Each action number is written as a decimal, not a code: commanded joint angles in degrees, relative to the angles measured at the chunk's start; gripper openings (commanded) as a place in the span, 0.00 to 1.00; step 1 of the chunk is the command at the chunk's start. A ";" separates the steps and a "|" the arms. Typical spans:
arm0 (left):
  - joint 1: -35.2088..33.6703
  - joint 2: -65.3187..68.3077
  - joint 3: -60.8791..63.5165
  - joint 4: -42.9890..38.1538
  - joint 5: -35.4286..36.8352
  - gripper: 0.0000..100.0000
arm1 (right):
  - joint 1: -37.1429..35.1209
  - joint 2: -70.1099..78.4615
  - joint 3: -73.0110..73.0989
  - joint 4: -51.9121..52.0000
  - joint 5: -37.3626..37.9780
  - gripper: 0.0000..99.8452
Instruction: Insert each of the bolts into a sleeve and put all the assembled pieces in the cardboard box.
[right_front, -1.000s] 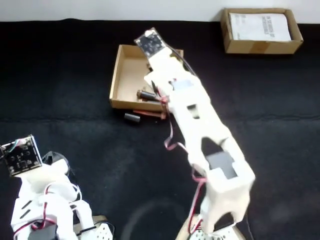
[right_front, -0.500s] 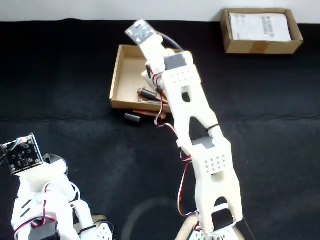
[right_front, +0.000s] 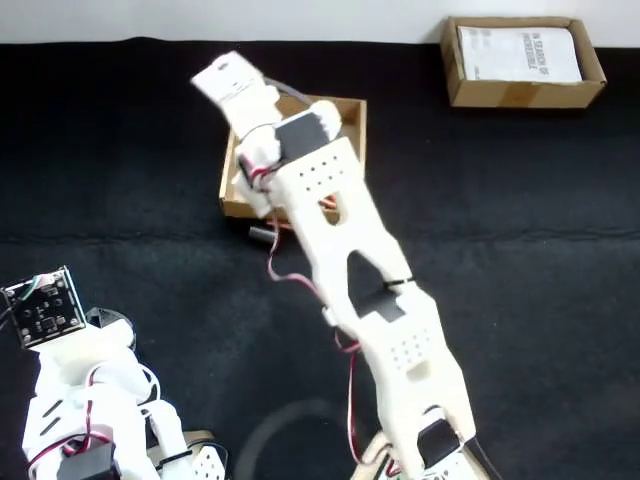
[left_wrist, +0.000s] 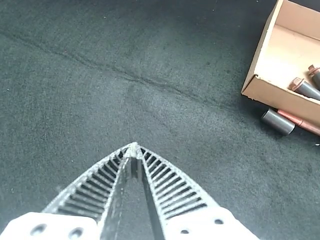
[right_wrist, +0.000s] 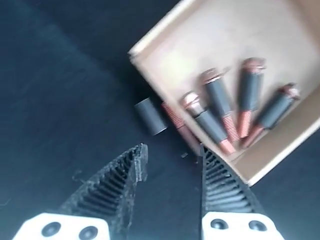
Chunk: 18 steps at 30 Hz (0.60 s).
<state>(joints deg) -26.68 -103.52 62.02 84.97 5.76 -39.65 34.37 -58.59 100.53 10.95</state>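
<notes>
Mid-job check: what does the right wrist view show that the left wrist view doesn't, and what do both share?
Right wrist view: the right gripper, open, by the cardboard box corner, and all four assembled pieces lying inside it. Left wrist view: the left gripper, shut, over bare black mat away from the box. Both: the box corner, two of the pieces, and a loose sleeve and bare bolt on the mat just outside its wall.
</notes>
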 joint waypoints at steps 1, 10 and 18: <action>-0.92 -0.31 -0.22 0.00 -0.44 0.01 | -4.26 -12.00 14.29 0.48 -0.62 0.14; -4.09 -0.31 -0.22 0.00 -0.44 0.01 | -1.54 -16.75 38.02 -9.98 14.51 0.14; -8.31 -0.31 -0.22 -0.35 -0.44 0.01 | -0.40 -14.29 47.78 -29.05 21.27 0.14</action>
<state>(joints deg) -33.19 -103.52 62.02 84.97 5.76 -41.05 21.54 -11.91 76.09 30.20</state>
